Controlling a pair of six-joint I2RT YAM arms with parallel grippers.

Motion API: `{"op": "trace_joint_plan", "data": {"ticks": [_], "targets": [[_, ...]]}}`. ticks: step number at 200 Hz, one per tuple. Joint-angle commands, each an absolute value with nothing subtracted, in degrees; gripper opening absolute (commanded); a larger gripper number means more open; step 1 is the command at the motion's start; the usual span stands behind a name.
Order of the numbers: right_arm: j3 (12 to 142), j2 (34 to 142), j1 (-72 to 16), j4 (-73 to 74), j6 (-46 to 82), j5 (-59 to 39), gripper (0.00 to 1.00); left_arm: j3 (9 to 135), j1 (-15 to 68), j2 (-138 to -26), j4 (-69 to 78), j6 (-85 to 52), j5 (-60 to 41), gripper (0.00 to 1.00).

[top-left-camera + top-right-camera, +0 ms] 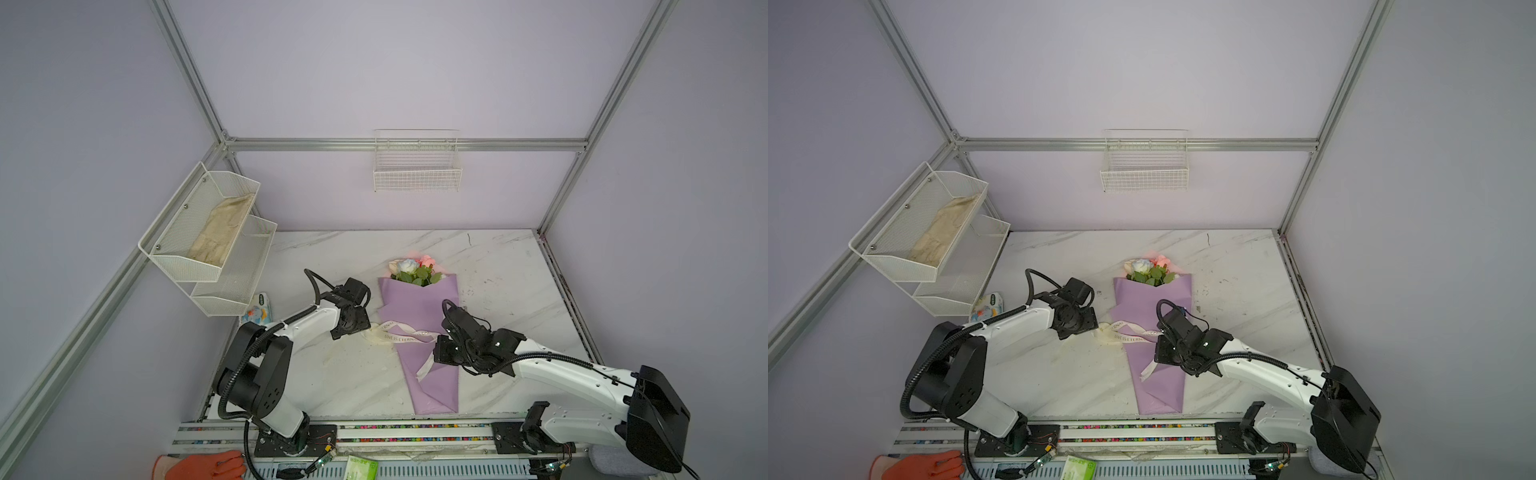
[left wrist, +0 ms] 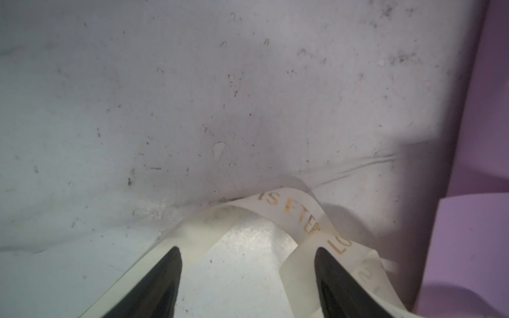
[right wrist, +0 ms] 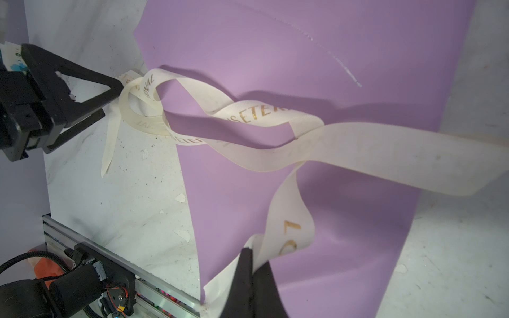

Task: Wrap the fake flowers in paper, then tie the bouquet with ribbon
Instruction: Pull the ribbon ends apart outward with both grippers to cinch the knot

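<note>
Left gripper [image 2: 248,253] agape, seemingly astride ribbon [image 2: 292,212] loop beside bouquet [image 1: 419,307] edge; right gripper [image 3: 252,258] pinched on ribbon.

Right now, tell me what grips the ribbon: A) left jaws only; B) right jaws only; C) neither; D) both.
B: in the right wrist view the right jaws are pinched shut on the ribbon, while the left jaws stand apart on either side of it in the left wrist view.
</note>
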State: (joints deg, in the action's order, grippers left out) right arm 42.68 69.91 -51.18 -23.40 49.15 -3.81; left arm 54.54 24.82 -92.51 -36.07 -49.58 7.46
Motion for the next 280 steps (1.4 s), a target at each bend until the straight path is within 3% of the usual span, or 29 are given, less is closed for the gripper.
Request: {"op": "trace_joint_plan", "data": {"ticks": [1, 79, 104, 178, 280], "targets": [[43.86, 70.4, -51.55, -24.48, 48.78, -2.82, 0.0, 60.2, 24.41, -93.39, -35.07, -55.94, 6.45, 0.75], [42.65, 70.63, -51.51, -23.38, 48.87, -3.12, 0.0, 59.62, 23.55, -94.31, -29.9, -61.67, 8.4, 0.75], [42.97, 71.53, -51.55, -23.38, 48.53, -3.34, 0.0, 61.36, 23.29, -97.39, -30.02, -62.14, 7.01, 0.68], [44.27, 64.55, -51.53, -34.73, 52.46, 3.87, 0.0, 60.14, 22.55, -96.71, -30.41, -58.77, 9.4, 0.0], [46.92, 45.36, -48.27, -55.96, 67.97, 30.2, 0.0, 51.62, 17.73, -74.04, -39.12, -55.89, 21.85, 0.0]]}}
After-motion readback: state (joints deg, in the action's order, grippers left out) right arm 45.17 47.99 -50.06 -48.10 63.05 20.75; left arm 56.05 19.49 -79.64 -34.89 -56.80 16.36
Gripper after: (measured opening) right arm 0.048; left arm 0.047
